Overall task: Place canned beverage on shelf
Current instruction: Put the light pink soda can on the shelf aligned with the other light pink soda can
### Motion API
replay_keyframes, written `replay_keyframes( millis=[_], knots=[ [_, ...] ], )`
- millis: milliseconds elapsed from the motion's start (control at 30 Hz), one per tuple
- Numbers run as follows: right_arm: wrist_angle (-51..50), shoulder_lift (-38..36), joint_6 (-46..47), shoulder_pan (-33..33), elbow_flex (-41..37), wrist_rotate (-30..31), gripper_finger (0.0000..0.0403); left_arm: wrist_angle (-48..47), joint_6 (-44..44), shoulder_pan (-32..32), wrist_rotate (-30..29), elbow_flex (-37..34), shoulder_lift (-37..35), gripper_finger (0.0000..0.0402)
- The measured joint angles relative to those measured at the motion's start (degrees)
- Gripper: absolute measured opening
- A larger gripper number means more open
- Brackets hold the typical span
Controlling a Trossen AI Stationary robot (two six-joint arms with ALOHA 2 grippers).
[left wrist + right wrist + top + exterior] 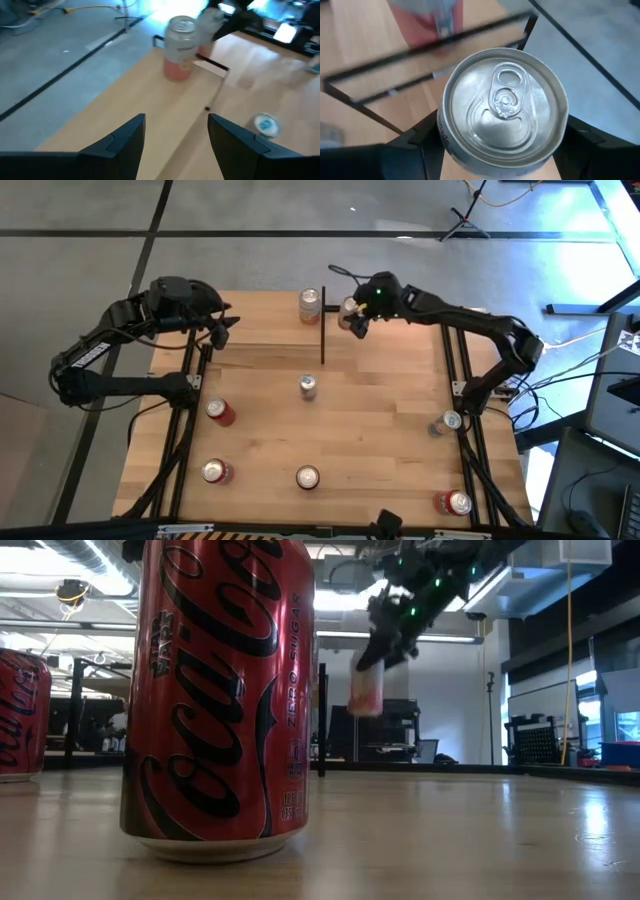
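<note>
The shelf (262,326) is a raised light-wood board with black posts at the table's far side. A pink and silver can (310,305) stands upright on its right end and also shows in the left wrist view (179,47). My right gripper (352,317) is shut on a second can (505,107), held in the air just right of the shelf's right post (323,330). It shows lifted in the low view (367,690). My left gripper (176,122) is open and empty over the shelf's left end (222,330). My right gripper pinches the can's side wall just below its rim (445,142) between its two fingers, one on each side. The fingers (415,145) come from above, slanting down. The can is lifted clear of the table, roughly upright, its silver top (505,100) toward the wrist camera.
Several other cans stand on the tabletop: a silver one at the middle (308,387), red ones at the left (220,412), near left (215,471), near middle (307,477) and near right (452,502), and one at the right (445,423). A large red can (215,700) stands close before the low camera.
</note>
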Motion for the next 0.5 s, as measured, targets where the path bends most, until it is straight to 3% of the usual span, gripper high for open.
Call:
replay_keyframes(
  millis=[267,500],
  knots=[
    [-11.9,-0.5,-1.5,4.0,11.8,0.0,0.0266,0.0,1.3,0.0,-0.5,0.0,0.0,0.0211],
    [-19.4,-0.6,-0.5,10.2,19.2,0.0,0.0267,0.0,2.7,0.0,5.5,0.0,0.0,0.0211]
  ],
)
